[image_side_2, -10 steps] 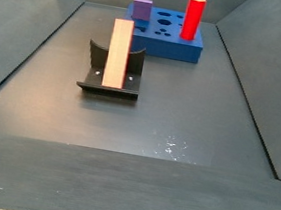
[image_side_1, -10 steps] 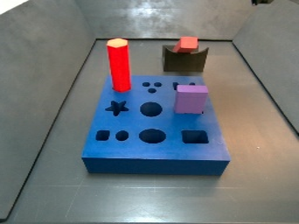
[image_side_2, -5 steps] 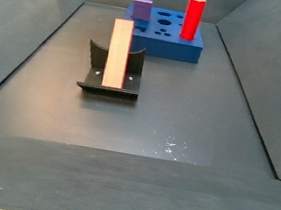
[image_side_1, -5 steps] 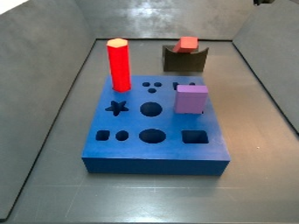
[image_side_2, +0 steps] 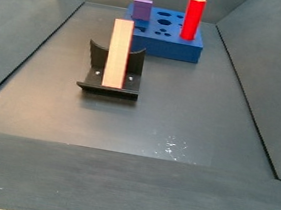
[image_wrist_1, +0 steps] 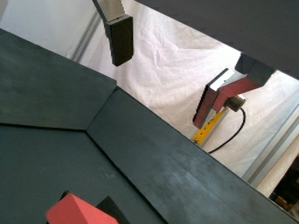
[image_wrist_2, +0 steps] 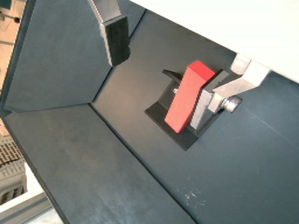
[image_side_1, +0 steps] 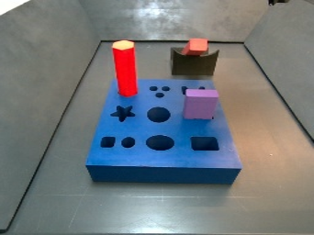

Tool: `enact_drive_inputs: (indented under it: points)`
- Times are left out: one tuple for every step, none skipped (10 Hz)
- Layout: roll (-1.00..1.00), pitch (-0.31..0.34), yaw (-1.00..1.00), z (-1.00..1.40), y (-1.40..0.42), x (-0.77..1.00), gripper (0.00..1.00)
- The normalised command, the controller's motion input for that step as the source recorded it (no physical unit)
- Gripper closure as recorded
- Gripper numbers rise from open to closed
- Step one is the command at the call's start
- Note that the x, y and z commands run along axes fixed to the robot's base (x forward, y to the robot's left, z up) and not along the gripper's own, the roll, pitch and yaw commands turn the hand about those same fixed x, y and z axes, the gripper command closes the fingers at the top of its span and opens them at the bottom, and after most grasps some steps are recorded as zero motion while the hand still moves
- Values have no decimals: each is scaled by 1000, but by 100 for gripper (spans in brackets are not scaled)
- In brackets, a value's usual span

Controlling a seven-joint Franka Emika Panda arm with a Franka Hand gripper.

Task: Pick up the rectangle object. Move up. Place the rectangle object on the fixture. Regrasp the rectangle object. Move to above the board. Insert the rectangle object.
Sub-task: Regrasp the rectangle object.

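Note:
The salmon-red rectangle object [image_side_1: 196,45] rests on the dark fixture [image_side_1: 193,63] behind the blue board [image_side_1: 138,151]. In a side view it lies along the fixture [image_side_2: 107,88] as a long block [image_side_2: 118,51]. My gripper [image_wrist_2: 170,70] is open and empty, high above the rectangle object [image_wrist_2: 184,98], which sits nearer one finger [image_wrist_2: 222,94]. It does not show in the side views. In a wrist view the gripper [image_wrist_1: 176,66] is open against a white cloth, with the block's end [image_wrist_1: 76,211] far below.
A bright red hexagonal pillar [image_side_1: 124,67] and a lilac cube [image_side_1: 201,104] stand in the board. The board [image_side_2: 169,47] has several dark cut-outs. Sloping grey walls [image_side_2: 24,47] enclose the floor.

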Motion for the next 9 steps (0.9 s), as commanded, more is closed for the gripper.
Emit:
enact_drive_inputs:
  points:
    - [158,41,80,-28,-50,350,0]
    - [146,53,83,-29,-52,340,0]
    - [143,57,85,-29,-52,337,0]
    - [138,64,87,-30,-50,333,0]
    - [137,66,88,-30,-49,331,0]
    - [136,67,89,-29,-47,331,0]
    - [136,68,89,-29,-47,330,0]
    - [136,68,90,-28,-46,330,0]
    - [135,68,90,-28,-46,330,0]
